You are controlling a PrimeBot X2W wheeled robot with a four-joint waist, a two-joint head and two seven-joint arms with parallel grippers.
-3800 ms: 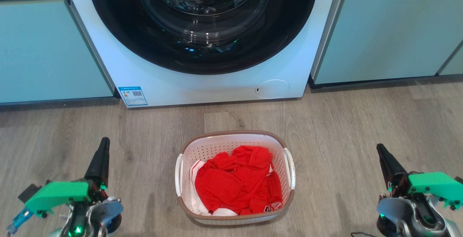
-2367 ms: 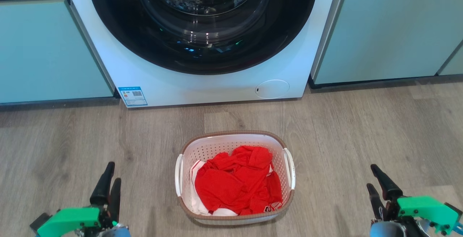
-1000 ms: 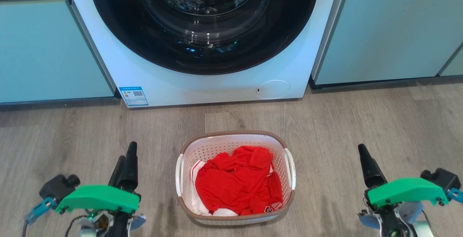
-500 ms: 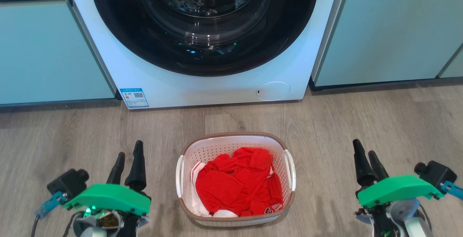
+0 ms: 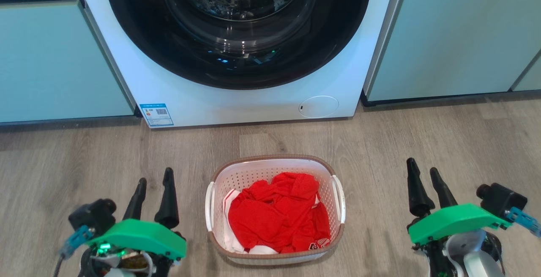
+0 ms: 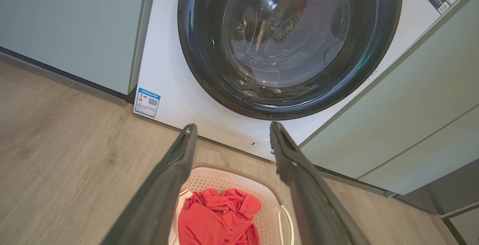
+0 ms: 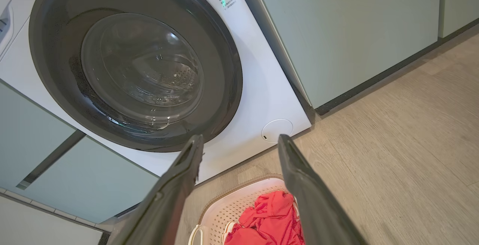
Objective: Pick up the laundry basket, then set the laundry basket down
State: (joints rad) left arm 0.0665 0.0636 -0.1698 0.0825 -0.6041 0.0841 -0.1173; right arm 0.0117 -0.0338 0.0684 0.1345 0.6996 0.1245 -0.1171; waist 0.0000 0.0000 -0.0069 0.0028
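Sitting on the floor (image 5: 380,141), the basket (image 5: 274,157) holds red clothes (image 5: 274,213). The left gripper (image 5: 155,175) and right gripper (image 5: 422,165) hang either side, jaws open, holding nothing.

The wood-look floor (image 5: 444,137) carries the laundry basket (image 5: 258,176), near the washing machine (image 5: 236,104).

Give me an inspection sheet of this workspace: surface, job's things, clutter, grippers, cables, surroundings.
Surface: grey wood-look floor.
Job's things: laundry basket stands on the floor in front of the washing machine, holding red clothing and a little white cloth.
Clutter: nothing seen.
Grippers: left gripper open, left of the basket, not touching it; right gripper open, farther off to its right, not touching it.
Cables: blue plug by the left wrist, another by the right; nothing seen on the floor.
Surroundings: white machine with a round dark door; pale green cabinets on either side.
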